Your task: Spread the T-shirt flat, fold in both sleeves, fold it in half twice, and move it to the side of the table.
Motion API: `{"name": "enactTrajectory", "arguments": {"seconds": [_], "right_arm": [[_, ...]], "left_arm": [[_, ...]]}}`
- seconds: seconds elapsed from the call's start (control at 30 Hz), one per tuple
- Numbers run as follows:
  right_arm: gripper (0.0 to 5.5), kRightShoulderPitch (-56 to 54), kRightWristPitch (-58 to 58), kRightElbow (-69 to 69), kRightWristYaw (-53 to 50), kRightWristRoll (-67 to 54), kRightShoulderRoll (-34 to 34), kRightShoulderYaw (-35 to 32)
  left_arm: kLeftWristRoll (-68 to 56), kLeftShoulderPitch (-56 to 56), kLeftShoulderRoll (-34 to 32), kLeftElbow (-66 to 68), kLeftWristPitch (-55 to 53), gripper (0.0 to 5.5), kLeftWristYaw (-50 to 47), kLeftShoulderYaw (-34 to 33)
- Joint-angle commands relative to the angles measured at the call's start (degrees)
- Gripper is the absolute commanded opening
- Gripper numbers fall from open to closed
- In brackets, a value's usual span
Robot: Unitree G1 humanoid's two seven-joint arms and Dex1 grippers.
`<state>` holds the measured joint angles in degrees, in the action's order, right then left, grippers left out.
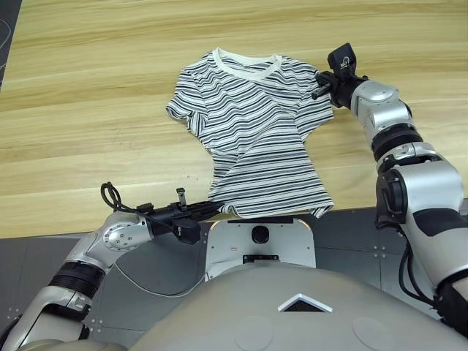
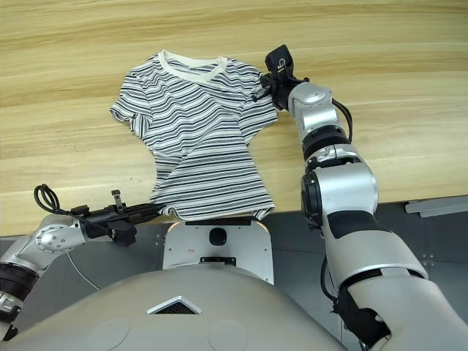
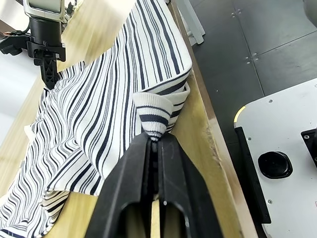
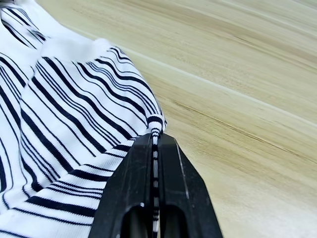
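A black-and-white striped T-shirt [image 1: 256,131] lies on the wooden table [image 1: 88,110], collar toward the far side and hem at the near edge. My left gripper [image 1: 212,210] is at the near edge, shut on the hem's left corner, which bunches between the jaws [image 3: 153,121]. At the far right, my right gripper [image 1: 319,84] is shut on the edge of the shirt's right shoulder, the striped cloth [image 4: 99,124] pinched between its black fingers. The left sleeve [image 1: 181,110] lies spread outward.
The table's near edge [image 1: 73,232] runs just beside my left gripper, with grey floor below it. Bare wood stretches to the left and right of the shirt.
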<state>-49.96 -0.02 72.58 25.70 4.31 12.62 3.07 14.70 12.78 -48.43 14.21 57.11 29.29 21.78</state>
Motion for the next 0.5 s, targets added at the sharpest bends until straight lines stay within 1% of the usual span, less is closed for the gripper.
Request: {"name": "enactTrajectory", "arguments": {"seconds": [0.03,0.33,0.5], "right_arm": [[0.1,-2.3,-1.8,1.9,-1.1,2.4,1.4,0.9],[0.1,-4.0,-5.1,3.8,-6.1,7.6,3.3,2.5],[0.1,-5.1,-7.3,4.2,-8.3,10.1,4.5,3.2]], "left_arm": [[-0.4,0.3,-1.6,-0.4,0.3,0.13,0.9,-1.1],[-1.4,3.1,-2.9,0.3,0.0,0.13,1.7,-2.6],[-0.6,2.6,-3.2,4.0,0.7,0.13,1.6,-3.4]]}}
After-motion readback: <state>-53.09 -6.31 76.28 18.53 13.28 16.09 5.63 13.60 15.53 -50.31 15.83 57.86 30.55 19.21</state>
